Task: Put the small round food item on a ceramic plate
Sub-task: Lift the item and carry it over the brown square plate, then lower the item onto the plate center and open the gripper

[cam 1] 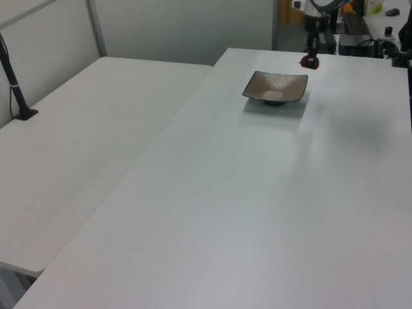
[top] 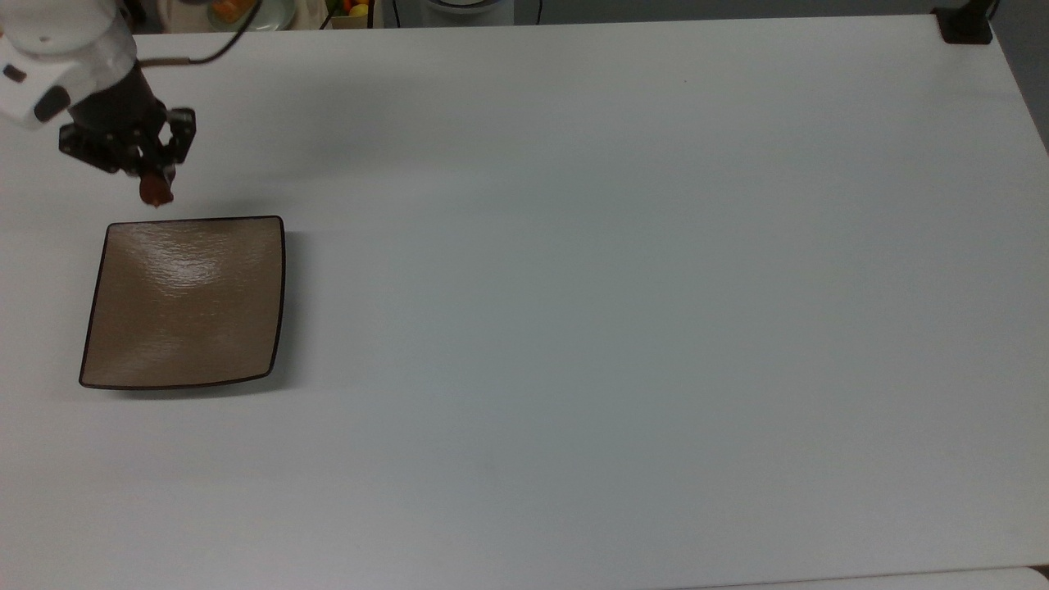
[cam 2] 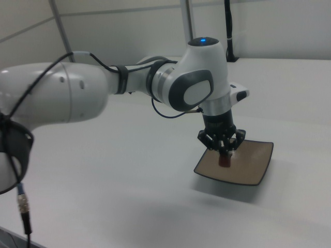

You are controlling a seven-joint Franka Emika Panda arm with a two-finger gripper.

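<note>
In the upper left of the top view, the gripper pinched the small round food item above the worktop, just short of the ceramic plate. Best carried over the plate's centre, lowered close, then released.

Your claw hangs in the air with the small round food item pinched in it, just past the far edge of the ceramic plate in the top view. Between them you have open air. The plate's surface is bare, and the white counter around it gives you free passage on every side.
</note>
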